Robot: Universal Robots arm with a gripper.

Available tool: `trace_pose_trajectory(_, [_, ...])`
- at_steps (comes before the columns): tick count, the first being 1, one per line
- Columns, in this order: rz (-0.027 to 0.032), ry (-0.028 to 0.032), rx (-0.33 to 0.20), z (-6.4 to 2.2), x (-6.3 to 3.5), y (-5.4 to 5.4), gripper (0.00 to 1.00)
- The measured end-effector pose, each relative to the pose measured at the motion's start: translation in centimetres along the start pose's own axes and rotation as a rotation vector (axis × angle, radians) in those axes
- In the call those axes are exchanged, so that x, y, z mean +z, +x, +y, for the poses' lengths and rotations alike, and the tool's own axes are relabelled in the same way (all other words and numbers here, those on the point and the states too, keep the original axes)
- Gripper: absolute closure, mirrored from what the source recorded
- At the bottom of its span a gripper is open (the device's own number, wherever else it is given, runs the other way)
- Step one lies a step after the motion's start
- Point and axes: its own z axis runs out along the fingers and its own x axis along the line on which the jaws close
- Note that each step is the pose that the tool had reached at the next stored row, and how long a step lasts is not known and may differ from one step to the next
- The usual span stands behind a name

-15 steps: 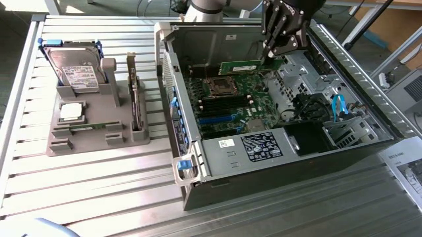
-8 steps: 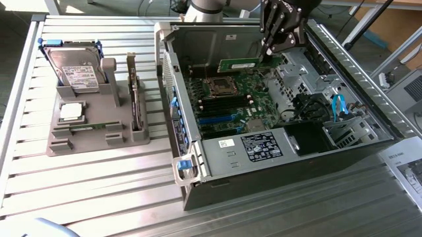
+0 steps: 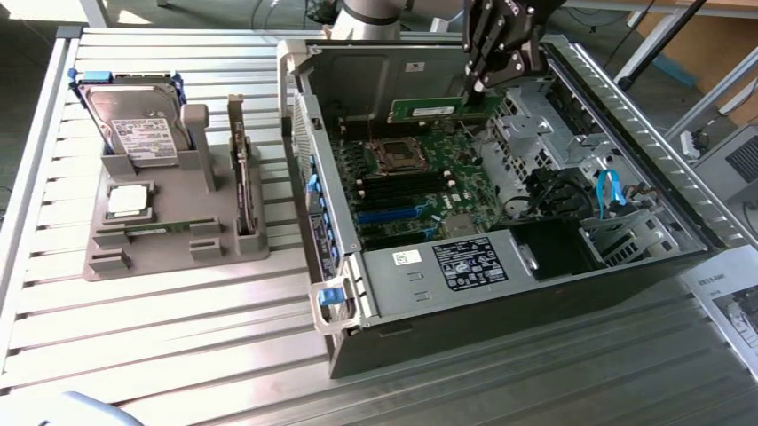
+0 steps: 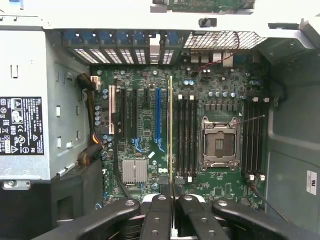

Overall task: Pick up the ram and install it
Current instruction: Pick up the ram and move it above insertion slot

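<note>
Jaws of the black tool [image 3: 478,87] are closed on one end of the long, thin green circuit-board ram [image 3: 429,109], holding it level above the green motherboard [image 3: 409,182], near the far wall of the open grey computer case [image 3: 355,71] on the slatted metal worktop [image 3: 177,337].

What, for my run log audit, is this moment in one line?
fingers: shut on ram | ram: held on edge above motherboard, not seated | place: inside open case
</note>
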Motion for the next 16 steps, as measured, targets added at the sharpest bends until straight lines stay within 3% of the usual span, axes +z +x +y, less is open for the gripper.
trace_pose_trajectory(6, [0.0002,-0.0001,0.000,-0.01,0.03,-0.72,0.88])
trace_pose_trajectory(16, [0.0001,0.0004,0.000,-0.01,0.60,-0.72,0.88])
